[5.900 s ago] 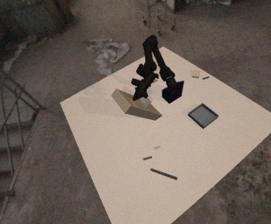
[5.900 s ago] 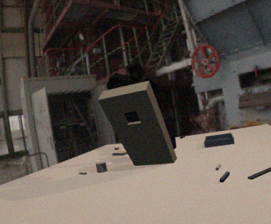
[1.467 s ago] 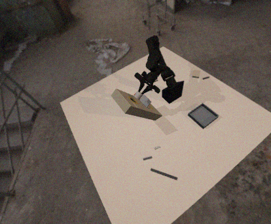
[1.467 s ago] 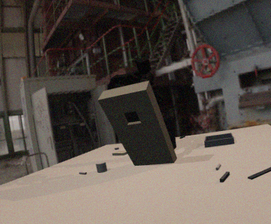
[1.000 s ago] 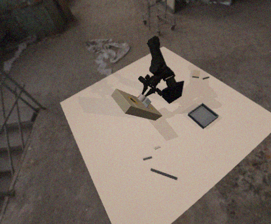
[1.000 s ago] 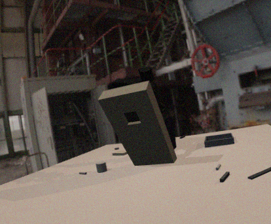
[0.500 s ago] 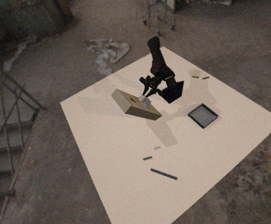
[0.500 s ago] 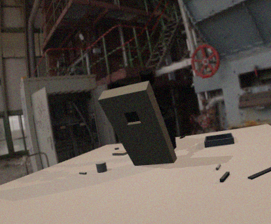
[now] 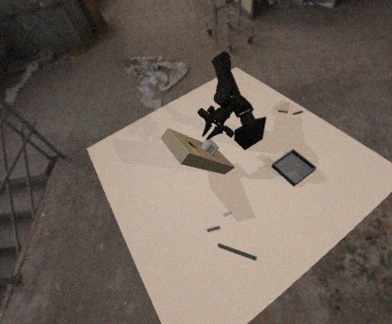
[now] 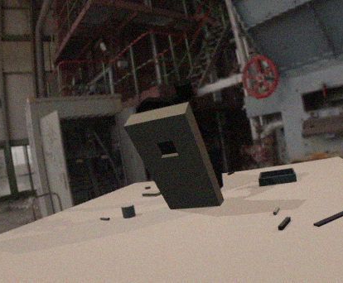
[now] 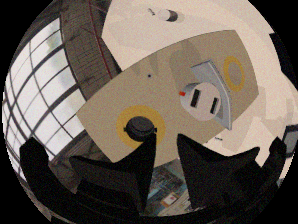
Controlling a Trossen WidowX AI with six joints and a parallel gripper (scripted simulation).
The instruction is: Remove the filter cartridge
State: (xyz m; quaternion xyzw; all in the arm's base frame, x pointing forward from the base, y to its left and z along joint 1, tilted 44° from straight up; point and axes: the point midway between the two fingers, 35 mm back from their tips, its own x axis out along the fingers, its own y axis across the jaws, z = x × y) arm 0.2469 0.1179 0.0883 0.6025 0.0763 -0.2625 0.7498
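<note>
Beside the grey ledge (image 11: 226, 102) on the tilted panel (image 9: 187, 153) (image 10: 181, 170) (image 11: 110, 102), slotted cartridge (image 9: 208, 144) (image 11: 206, 101) out of its dark yellow-ringed socket (image 11: 140, 128), gripper (image 9: 205, 135) (image 11: 166, 137) narrowly parted, nothing between the fingers.

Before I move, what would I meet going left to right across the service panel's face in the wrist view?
Dark round socket, round two-slotted filter cartridge, smaller yellow ring.
</note>
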